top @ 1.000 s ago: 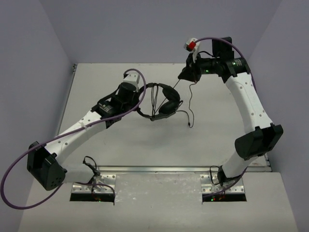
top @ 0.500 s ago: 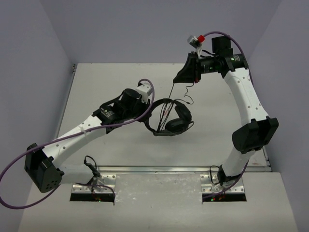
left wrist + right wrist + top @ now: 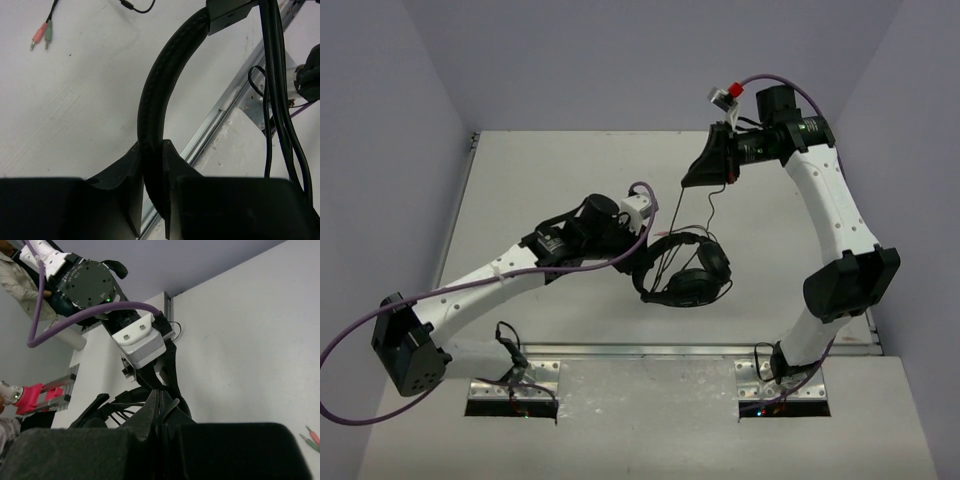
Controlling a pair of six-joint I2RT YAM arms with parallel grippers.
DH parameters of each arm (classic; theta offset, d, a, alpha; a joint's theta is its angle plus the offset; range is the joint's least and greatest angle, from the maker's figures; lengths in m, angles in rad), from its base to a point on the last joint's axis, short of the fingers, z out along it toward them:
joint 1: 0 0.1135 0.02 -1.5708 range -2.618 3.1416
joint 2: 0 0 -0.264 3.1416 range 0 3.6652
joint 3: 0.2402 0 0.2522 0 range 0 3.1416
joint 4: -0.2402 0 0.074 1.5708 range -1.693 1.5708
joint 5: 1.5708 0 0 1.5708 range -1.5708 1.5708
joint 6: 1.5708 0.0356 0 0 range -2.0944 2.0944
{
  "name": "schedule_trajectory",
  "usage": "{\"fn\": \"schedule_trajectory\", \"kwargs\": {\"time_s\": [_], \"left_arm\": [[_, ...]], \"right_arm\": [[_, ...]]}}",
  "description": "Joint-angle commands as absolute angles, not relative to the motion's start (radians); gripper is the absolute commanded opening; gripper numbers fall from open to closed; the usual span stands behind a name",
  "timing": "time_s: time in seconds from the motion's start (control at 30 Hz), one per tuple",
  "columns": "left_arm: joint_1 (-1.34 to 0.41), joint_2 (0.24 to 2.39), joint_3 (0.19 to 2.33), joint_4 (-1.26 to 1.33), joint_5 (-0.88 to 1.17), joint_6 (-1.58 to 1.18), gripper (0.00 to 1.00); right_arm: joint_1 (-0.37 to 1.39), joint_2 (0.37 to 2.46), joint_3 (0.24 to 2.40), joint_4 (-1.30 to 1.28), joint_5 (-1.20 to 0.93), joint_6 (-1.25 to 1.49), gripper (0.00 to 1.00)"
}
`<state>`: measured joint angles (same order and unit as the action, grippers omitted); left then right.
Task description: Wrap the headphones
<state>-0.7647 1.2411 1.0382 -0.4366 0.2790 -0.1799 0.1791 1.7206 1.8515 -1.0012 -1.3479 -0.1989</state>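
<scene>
The pale grey worktop [image 3: 520,180] is carrying only the plug end of the headphone cable: the black padded over-ear headphones [image 3: 698,283] are hanging just right of centre, seemingly lifted off it. The left end effector [image 3: 151,146] is clamping tight across their arched leather-look headband [image 3: 155,95], whose arc is running away from the fingers. The right end effector [image 3: 693,177] is sitting farther back and higher, pinched shut on the long thin black cable [image 3: 674,212], which is stretching almost straight down from it to the headset.

So the next winding is likely turning on that line. The headset is lying nearer the bases than the right end effector, with its headband crossways to the cable. The right arm is leading the free length. Several strands are already running beside the headband. The left arm's thick purple robot cable [image 3: 642,190] is looping close by and could be snagging. The small pink and green plugs [image 3: 41,36] are lying loose on the worktop.
</scene>
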Motion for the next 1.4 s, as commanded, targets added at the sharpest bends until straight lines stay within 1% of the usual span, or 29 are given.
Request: {"fn": "schedule_trajectory", "kwargs": {"time_s": [0.0, 0.07, 0.17, 0.23, 0.37, 0.4, 0.47, 0.63, 0.8, 0.83, 0.87, 0.9, 0.93, 0.97, 1.0, 1.03, 1.07, 1.1, 1.13, 1.17, 1.2, 1.23, 1.27, 1.37], "left_arm": [[-0.842, 1.241, 1.014, -0.567, 0.440, -0.084, 0.00], [-0.847, 1.223, 1.015, -0.565, 0.446, -0.083, 0.00], [-0.848, 1.157, 1.012, -0.555, 0.408, -0.084, 0.00], [-0.848, 1.112, 1.002, -0.539, 0.325, -0.092, 0.00], [-0.847, 0.993, 0.997, -0.509, 0.200, -0.091, 0.00], [-0.847, 0.977, 1.000, -0.508, 0.128, -0.092, 0.00], [-0.847, 0.944, 1.003, -0.509, 0.086, -0.083, 0.00], [-0.847, 0.884, 0.966, -0.483, 0.159, -0.046, 0.01], [-0.847, 0.858, 0.948, -0.474, 0.293, -0.020, 0.00], [-0.845, 0.850, 0.954, -0.480, 0.290, -0.021, 0.00], [-0.845, 0.842, 0.966, -0.482, 0.258, -0.038, 0.00], [-0.845, 0.822, 0.972, -0.480, 0.256, -0.043, 0.00], [-0.845, 0.812, 0.983, -0.480, 0.252, -0.051, 0.00], [-0.845, 0.796, 1.002, -0.479, 0.208, -0.081, 0.00], [-0.844, 0.782, 1.014, -0.479, 0.180, -0.092, 0.00], [-0.845, 0.767, 1.029, -0.510, 0.151, -0.100, 0.00], [-0.845, 0.765, 1.070, -0.535, 0.090, -0.107, 0.00], [-0.847, 0.784, 1.098, -0.561, 0.057, -0.110, 0.00], [-0.845, 0.799, 1.126, -0.628, 0.016, -0.117, 0.00], [-0.845, 0.816, 1.168, -0.656, -0.064, -0.133, 0.00], [-0.845, 0.860, 1.190, -0.687, -0.095, -0.140, 0.00], [-0.845, 0.883, 1.206, -0.745, -0.129, -0.155, 0.00], [-0.845, 0.906, 1.228, -0.771, -0.177, -0.161, 0.00], [-0.845, 0.989, 1.236, -0.842, -0.210, -0.166, 0.00]], "right_arm": [[0.141, 1.701, 1.904, -0.905, -1.367, -0.311, 0.01], [0.141, 1.706, 1.888, -0.917, -1.368, -0.325, 0.01], [0.141, 1.701, 1.850, -0.888, -1.312, -0.305, 0.01], [0.140, 1.697, 1.803, -0.847, -1.295, -0.276, 0.01], [0.138, 1.701, 1.784, -0.847, -1.379, -0.268, 0.01], [0.138, 1.713, 1.793, -0.874, -1.394, -0.276, 0.01], [0.138, 1.727, 1.822, -0.928, -1.434, -0.294, 0.01], [0.137, 1.758, 1.848, -0.979, -1.532, -0.350, 0.02], [0.137, 1.758, 1.845, -0.974, -1.629, -0.373, 0.08], [0.137, 1.750, 1.832, -0.971, -1.628, -0.383, 0.06], [0.137, 1.741, 1.819, -0.942, -1.565, -0.380, 0.01], [0.137, 1.732, 1.798, -0.898, -1.515, -0.345, 0.01], [0.138, 1.701, 1.719, -0.821, -1.453, -0.290, 0.01], [0.138, 1.683, 1.669, -0.657, -1.387, -0.176, 0.01], [0.138, 1.668, 1.628, -0.603, -1.303, -0.155, 0.01], [0.137, 1.652, 1.558, -0.562, -1.278, -0.149, 0.01], [0.137, 1.622, 1.521, -0.467, -1.228, -0.112, 0.01], [0.137, 1.605, 1.481, -0.403, -1.195, -0.071, 0.01], [0.140, 1.585, 1.388, -0.309, -1.139, -0.022, 0.01], [0.140, 1.545, 1.343, -0.146, -1.076, 0.082, 0.01], [0.140, 1.528, 1.306, -0.065, -0.916, 0.139, 0.01], [0.140, 1.511, 1.245, 0.043, -0.860, 0.173, 0.01], [0.140, 1.488, 1.229, 0.075, -0.795, 0.214, 0.01], [0.141, 1.470, 1.230, 0.092, -0.568, 0.268, 0.01]]}}
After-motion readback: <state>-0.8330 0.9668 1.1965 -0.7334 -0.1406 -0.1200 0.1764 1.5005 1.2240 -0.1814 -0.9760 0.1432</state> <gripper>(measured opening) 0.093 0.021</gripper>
